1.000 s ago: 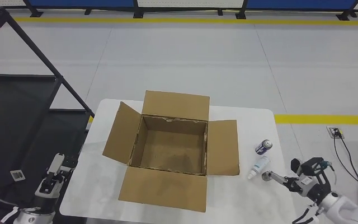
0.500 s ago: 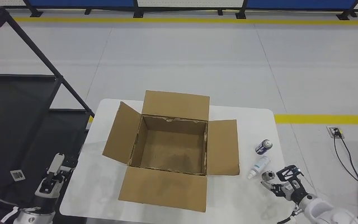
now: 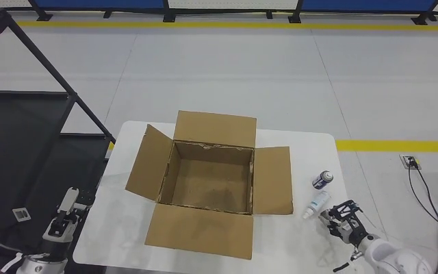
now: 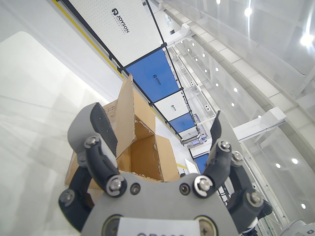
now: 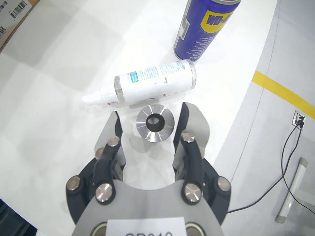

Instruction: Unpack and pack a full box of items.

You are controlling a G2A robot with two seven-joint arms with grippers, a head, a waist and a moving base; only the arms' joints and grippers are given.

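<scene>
Right gripper (image 5: pixel 150 111) first: jaws parted and straddling a small metal cone (image 5: pixel 155 126) that stands on the white table (image 5: pixel 61 62), one finger almost against it and a clear gap at the other (so no grasp here). Just beyond the cone lies the white bottle (image 5: pixel 152 82) on its side, and past that the blue spray can (image 5: pixel 209 20) stands upright, just beside the bottle's base. From above, taking the cardboard box (image 3: pixel 198 229) as the dial's centre, the can sits at 3 o'clock, the bottle nearer 4, and the right gripper at 4 by the table's edge. The box stands mid-table with all four flaps spread. Out at 9 o'clock, off the table, the left gripper (image 4: pixel 160 127) hangs with jaws wide apart, holding nothing.
</scene>
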